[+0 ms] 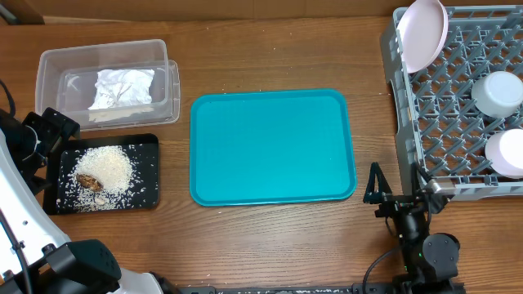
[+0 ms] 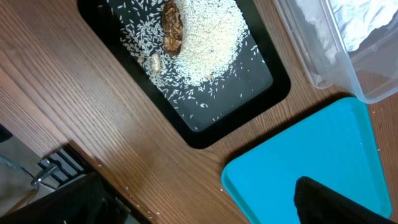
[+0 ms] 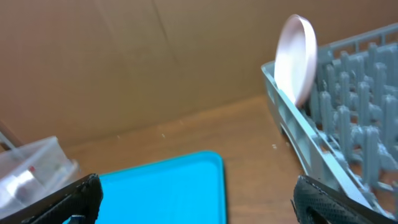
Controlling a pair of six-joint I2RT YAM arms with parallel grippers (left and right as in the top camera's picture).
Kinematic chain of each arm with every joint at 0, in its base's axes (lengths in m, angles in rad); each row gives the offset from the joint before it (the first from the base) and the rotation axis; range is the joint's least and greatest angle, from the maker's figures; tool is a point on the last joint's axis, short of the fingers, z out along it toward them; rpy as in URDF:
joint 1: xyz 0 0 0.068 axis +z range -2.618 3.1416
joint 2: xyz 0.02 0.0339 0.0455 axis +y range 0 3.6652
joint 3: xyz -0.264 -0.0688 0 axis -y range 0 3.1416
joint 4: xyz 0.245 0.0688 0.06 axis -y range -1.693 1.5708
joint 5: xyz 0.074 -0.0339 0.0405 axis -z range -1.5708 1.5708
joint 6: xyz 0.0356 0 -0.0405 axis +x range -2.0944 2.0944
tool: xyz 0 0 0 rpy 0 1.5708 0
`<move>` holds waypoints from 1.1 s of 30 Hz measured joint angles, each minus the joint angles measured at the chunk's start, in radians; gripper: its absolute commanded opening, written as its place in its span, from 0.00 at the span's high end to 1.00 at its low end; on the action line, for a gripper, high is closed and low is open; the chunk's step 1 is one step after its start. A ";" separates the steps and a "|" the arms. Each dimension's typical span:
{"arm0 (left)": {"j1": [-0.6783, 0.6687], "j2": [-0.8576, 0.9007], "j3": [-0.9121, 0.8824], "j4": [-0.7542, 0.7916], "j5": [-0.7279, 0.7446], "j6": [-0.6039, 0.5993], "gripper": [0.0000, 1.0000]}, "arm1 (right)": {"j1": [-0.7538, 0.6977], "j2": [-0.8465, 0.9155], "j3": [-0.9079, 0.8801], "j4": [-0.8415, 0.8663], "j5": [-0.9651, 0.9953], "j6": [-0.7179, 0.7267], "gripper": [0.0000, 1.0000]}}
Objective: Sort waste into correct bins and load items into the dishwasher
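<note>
The clear tub (image 1: 105, 82) at the back left holds a crumpled sheet of silver foil (image 1: 122, 88); in the right wrist view a small red scrap (image 3: 32, 169) shows inside it. In front of it the black tray (image 1: 147, 192) carries loose rice (image 1: 110, 167) and a brown lump (image 1: 90, 181). The grey dish rack (image 1: 445, 122) at the right holds an upright pale pink plate (image 1: 423, 33), a pale bowl (image 1: 498, 91) and a white round dish (image 1: 507, 153). My left gripper (image 1: 53, 131) hangs open by the black tray's left edge. My right gripper (image 1: 399, 192) stands open and holds nothing beside the rack's front corner.
A teal tray (image 1: 272, 147) lies bare in the middle of the wooden table. In the left wrist view, stray rice grains (image 2: 124, 190) dot the wood beside the black tray (image 2: 273, 87). A brown cardboard wall (image 3: 155, 56) stands behind the table.
</note>
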 measured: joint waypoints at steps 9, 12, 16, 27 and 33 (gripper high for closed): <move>0.000 0.000 0.000 0.000 0.000 0.000 0.00 | 0.000 0.000 0.000 -0.013 0.011 -0.035 0.00; 0.000 0.000 0.000 0.000 0.000 0.000 0.00 | 0.000 0.000 0.000 -0.013 0.011 -0.038 0.00; 0.000 0.000 0.000 0.000 0.000 0.000 0.00 | 0.000 0.000 0.000 -0.013 0.011 -0.041 0.00; 0.000 0.000 0.000 0.000 0.000 0.000 0.00 | 0.000 0.000 0.000 -0.013 0.011 -0.041 0.00; 0.000 0.000 0.000 0.000 0.000 0.000 0.00 | 0.000 0.000 0.000 -0.013 0.012 -0.040 0.00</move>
